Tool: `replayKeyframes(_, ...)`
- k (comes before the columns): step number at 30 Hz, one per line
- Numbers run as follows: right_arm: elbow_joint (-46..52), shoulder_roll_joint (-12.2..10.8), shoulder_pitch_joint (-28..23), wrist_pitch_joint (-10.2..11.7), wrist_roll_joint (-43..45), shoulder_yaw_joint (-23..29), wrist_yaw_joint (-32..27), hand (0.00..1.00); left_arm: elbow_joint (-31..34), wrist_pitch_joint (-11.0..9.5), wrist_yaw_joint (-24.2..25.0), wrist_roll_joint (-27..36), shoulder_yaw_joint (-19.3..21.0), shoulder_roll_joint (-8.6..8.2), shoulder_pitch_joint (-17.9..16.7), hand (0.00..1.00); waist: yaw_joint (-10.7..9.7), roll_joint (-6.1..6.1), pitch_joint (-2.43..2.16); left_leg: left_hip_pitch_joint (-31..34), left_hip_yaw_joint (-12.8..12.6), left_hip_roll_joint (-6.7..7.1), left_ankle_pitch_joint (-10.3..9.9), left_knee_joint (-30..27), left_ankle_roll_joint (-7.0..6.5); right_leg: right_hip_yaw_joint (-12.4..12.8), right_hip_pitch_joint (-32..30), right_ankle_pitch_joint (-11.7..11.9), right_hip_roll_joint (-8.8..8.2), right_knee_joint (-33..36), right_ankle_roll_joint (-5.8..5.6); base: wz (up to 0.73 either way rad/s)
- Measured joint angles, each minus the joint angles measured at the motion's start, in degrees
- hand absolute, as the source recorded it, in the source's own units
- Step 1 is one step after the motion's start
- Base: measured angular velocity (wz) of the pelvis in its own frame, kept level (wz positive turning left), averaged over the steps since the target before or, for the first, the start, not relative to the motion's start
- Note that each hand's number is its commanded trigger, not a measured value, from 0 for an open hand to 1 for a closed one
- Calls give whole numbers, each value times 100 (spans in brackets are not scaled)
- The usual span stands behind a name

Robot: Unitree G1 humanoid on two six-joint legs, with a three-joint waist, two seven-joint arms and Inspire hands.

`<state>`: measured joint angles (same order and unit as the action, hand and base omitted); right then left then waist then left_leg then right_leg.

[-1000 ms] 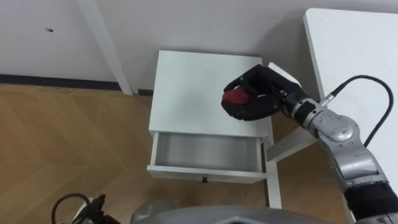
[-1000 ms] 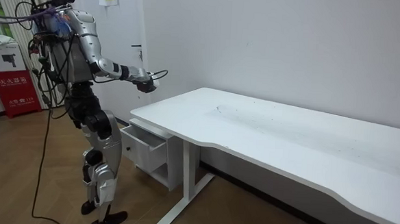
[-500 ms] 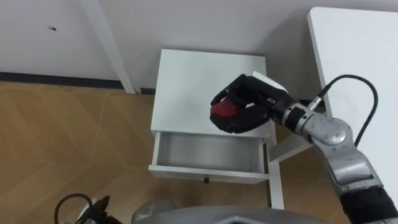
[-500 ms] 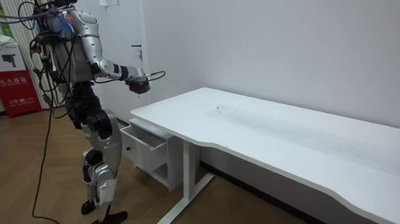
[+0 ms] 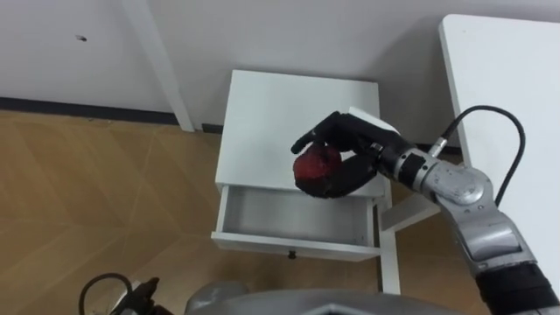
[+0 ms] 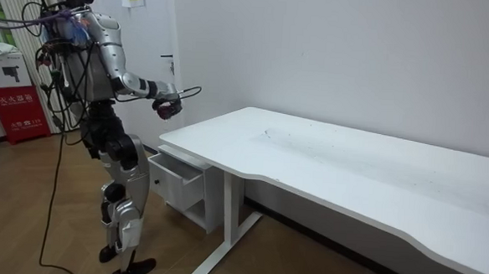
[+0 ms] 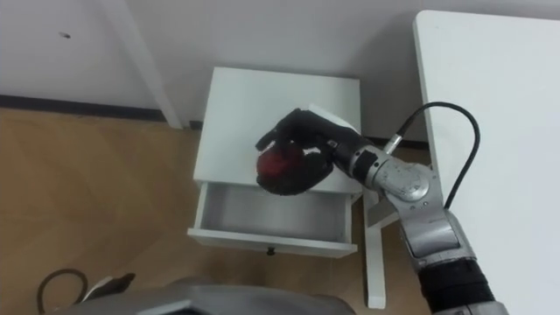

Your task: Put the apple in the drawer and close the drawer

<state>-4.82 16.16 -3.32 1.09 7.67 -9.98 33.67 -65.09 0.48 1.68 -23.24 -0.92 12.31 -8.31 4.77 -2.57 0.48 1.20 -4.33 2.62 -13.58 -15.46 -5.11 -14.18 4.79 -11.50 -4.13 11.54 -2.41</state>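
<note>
The white desk fills the right of the eye views. At its end, against the wall, stands a low white cabinet. I have the robot upright on the wooden floor before this cabinet, as the room view shows, with its right arm stretched forward.

The cabinet's drawer is pulled out towards me and I see nothing inside it.

The right hand hangs in the air above the cabinet's front edge, over the back of the drawer opening. Its fingers and thumb are curled round the red apple, which they hold clear of every surface.

I judge the step in hand to be the carry, and the apple is not yet placed. The next move calls for lowering the hand into the drawer's cavity, clear of its walls, and loosening the fingers there. After that comes a push on the drawer front until it shuts flush.
</note>
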Motion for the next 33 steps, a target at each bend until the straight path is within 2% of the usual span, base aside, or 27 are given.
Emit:
replayKeyframes(13, 11, -57, -63, 0, 15, -1, 39, 0, 2, 8, -95, 0, 3, -7, -5, 0, -1, -14, -15, -36, -9, 1, 0, 9, 0, -14, 29, 0, 0, 3, 0, 0)
replayKeyframes(18, 11, -57, -82, -115, 17, -1, 98, 0, 6, 52, -93, 0, 3, -9, -10, 0, -1, 9, -22, -37, -12, 0, 0, 8, 0, -13, 28, 0, 0, 3, 0, 0)
replayKeyframes(25, 11, -58, -83, -126, 90, -2, 209, 0, 87, 54, -92, 0, 4, -10, -22, 0, -2, 15, -24, -40, -13, 0, 0, 5, 0, -13, 29, 0, -1, 5, 0, 0)
replayKeyframes(33, 9, -73, -246, -127, 174, 15, 213, 0, 89, 54, -127, 0, 68, -9, -29, 0, -9, -23, -48, -49, -14, 0, 0, 5, 0, -13, 21, 0, -3, 13, 0, 0)
